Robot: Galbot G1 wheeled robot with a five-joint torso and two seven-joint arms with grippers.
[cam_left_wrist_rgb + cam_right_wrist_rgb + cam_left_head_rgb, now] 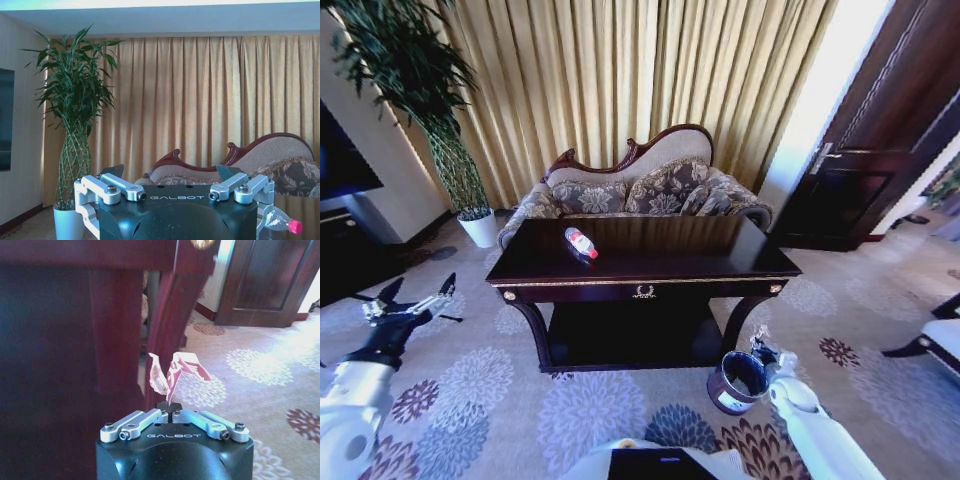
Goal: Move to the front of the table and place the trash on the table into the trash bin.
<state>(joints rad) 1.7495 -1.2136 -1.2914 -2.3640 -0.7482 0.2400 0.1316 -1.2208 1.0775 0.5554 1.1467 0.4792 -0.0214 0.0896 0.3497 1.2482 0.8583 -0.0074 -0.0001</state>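
Note:
A clear plastic bottle point(581, 242) with a red cap lies on the dark glossy table point(720, 262), left of its middle. The left wrist view catches the same bottle point(284, 222) just past my left gripper point(172, 175). That left gripper point(418, 292) is open and hangs left of the table, over the carpet. My right gripper point(760, 352) is low by the table's front right leg, right above the dark round trash bin point(737, 381). The right gripper point(169, 407) is shut on a crumpled pinkish-white wrapper point(186, 365) that sticks out beyond its fingertips.
A curved table leg point(170, 315) stands close in front of the right gripper. Behind the table are a patterned sofa point(650, 190) and gold curtains. A tall plant in a white pot point(480, 228) stands at the back left. A dark door point(880, 130) is at the right.

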